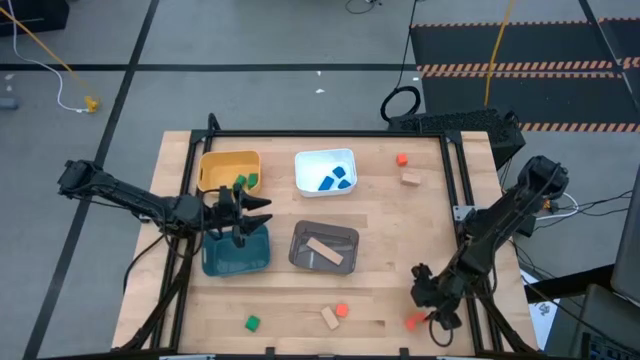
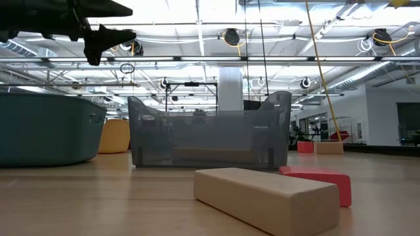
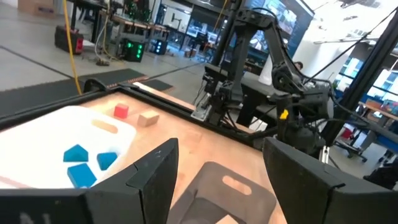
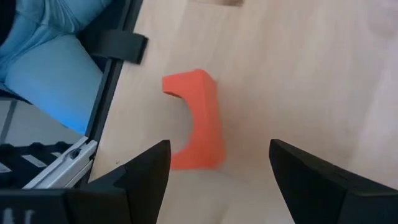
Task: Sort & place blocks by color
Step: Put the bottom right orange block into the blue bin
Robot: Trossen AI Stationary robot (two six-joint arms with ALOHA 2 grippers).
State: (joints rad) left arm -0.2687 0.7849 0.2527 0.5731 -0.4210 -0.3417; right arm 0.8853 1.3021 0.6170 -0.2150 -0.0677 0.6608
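Near edge: right gripper (image 4: 217, 180) spread wide, empty, over red-orange arch (image 4: 196, 118), partly hidden from above by arm. Also near: 1 green cube (image 1: 252, 323), tan block (image 1: 329, 318), red-orange block (image 1: 342, 310). Mid: left gripper (image 1: 262, 210) spread, empty, above teal bin (image 1: 214, 262); grey bin (image 1: 302, 237) w/ 1 tan bar (image 1: 324, 251). Far: white bin (image 1: 305, 160), 3 blue blocks (image 3: 84, 163); yellow bin (image 1: 218, 162), 2 green blocks (image 1: 245, 181), partly cut off by rim.

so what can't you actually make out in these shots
- Teal bin: high view, left gripper covers its far edge; low view shows only its wall.
- Red-orange arch: high view, mostly under the right gripper.
- Yellow bin: low view, half behind the teal bin, inside unseen.
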